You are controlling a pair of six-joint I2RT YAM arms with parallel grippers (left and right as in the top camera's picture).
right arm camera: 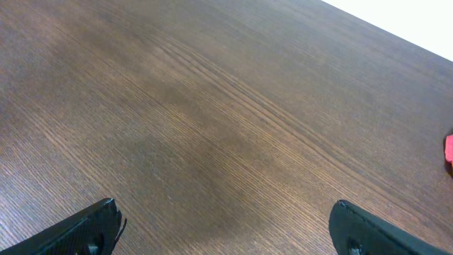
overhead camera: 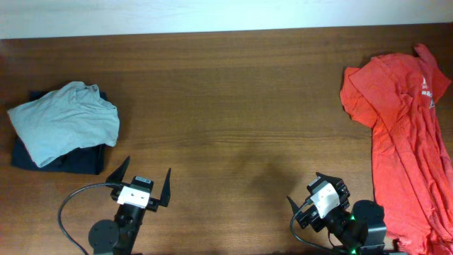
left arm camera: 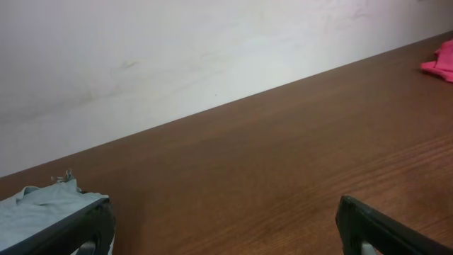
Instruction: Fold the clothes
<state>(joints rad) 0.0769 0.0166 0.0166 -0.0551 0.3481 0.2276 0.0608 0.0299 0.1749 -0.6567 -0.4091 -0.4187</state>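
A red shirt [overhead camera: 407, 134] lies crumpled and unfolded along the table's right side; a corner of it shows in the left wrist view [left arm camera: 440, 62] and a sliver in the right wrist view [right arm camera: 449, 149]. A folded light grey-green garment [overhead camera: 64, 120] rests on a folded dark navy garment [overhead camera: 67, 161] at the left; the grey one also shows in the left wrist view [left arm camera: 39, 212]. My left gripper [overhead camera: 144, 176] is open and empty near the front edge, right of the folded stack. My right gripper [overhead camera: 306, 195] is open and empty at the front right, left of the red shirt.
The brown wooden table [overhead camera: 233, 106] runs to a white wall at the back [left arm camera: 177, 49]. A black cable [overhead camera: 71, 205] loops beside the left arm's base.
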